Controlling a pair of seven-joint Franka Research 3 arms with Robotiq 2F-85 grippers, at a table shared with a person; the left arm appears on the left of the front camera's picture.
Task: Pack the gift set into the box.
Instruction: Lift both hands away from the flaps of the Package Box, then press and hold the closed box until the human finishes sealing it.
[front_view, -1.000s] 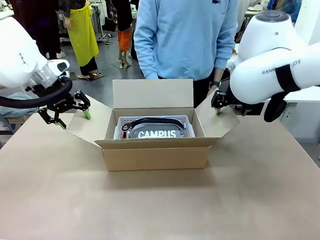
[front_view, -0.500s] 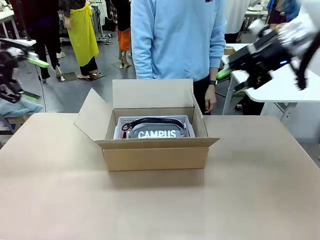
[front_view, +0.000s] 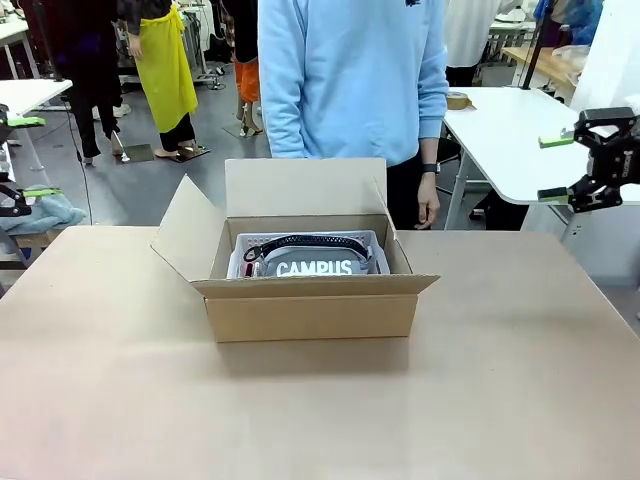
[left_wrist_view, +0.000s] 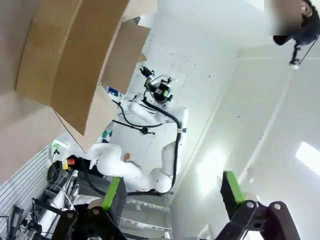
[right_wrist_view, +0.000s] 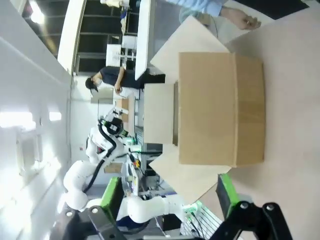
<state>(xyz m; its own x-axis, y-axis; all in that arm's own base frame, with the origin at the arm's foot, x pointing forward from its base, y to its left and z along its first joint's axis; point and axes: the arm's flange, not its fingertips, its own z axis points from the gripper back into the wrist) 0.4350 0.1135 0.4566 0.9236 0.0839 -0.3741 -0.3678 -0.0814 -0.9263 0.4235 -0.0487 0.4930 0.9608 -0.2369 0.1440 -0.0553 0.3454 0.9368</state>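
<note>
Gift set (front_view: 308, 262) sits inside box (front_view: 312, 316) on desk (front_view: 320, 420); flaps unfolded. Left gripper (left_wrist_view: 173, 182), right gripper (front_view: 543, 169) spread wide, empty, well clear. Packing looks done.

The brown box (front_view: 312, 316) stands upright, flaps open. Inside, the grey gift set (front_view: 314, 266) lies flat, strap at 12 o'clock

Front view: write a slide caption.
Gift set in open box; left gripper and right gripper open at the sides; person behind.

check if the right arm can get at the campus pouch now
Probably yes, from above: the box flaps stand open, nothing covers the pouch, and the right arm's fingers are open.
</note>
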